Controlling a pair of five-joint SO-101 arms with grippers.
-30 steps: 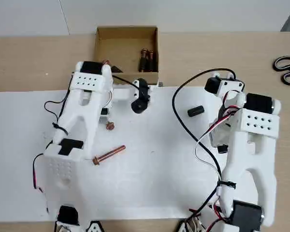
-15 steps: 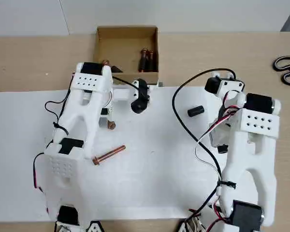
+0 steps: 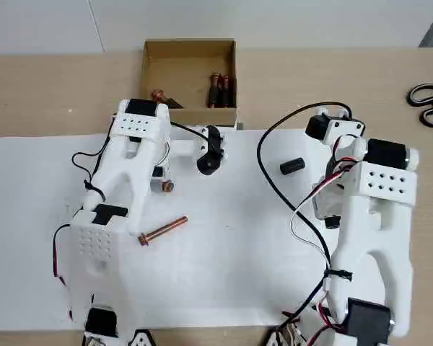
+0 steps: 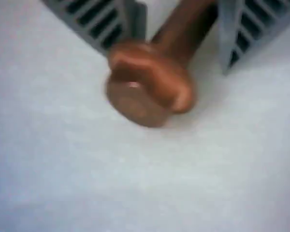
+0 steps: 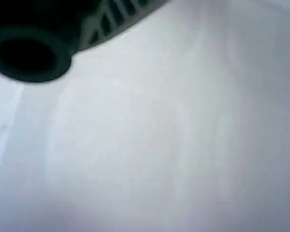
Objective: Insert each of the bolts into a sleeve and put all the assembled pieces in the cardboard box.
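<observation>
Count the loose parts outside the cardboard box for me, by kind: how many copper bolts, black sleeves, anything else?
Copper bolts: 2, one lying on the paper, one in the left pincer.
Black sleeves: 2, one on the paper, one close under the right wrist.
Scissors: 1.
Total: 5.

Lab bench: wooden table (image 3: 58, 79), scissors (image 3: 429, 103)

The bench (image 3: 43, 79) is overlooked from above by the high camera. The white sheet (image 3: 231, 245) is faced very closely by both wrist cameras; the bolt (image 4: 150, 92) is shared by left wrist and high views.
</observation>
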